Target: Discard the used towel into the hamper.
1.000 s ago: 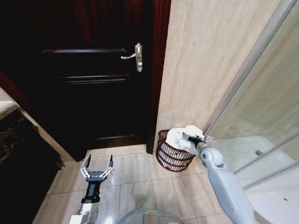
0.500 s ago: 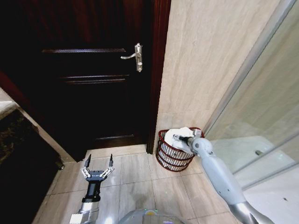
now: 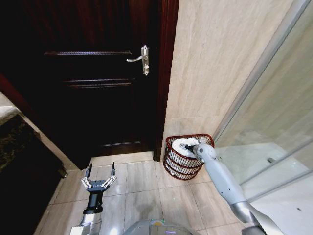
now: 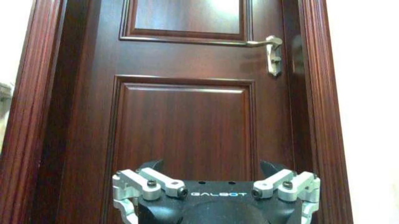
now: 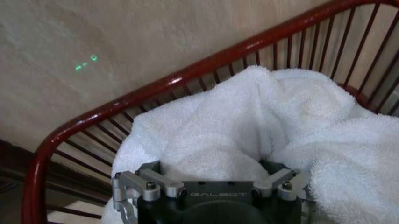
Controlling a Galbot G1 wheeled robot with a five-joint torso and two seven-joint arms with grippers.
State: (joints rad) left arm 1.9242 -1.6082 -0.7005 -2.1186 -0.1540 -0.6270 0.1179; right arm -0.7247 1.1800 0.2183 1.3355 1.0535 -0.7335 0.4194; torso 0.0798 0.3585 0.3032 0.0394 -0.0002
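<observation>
White towel point(image 5: 249, 135) fills the hamper point(image 3: 185, 157), lower centre-right of the head view, against the tiled wall point(image 3: 215, 63). Right gripper point(image 3: 188, 146) sits down in the towel; jaws are open, cloth covers the fingertips. Left gripper point(image 3: 99, 176) hangs low at lower left, jaws apart, empty, facing the door point(image 3: 88, 78).

Risk: terry snagging a finger on withdrawal and dragging back over the rim. Room: wall close behind, glass panel point(image 3: 274, 122) right; open floor toward the door.
</observation>
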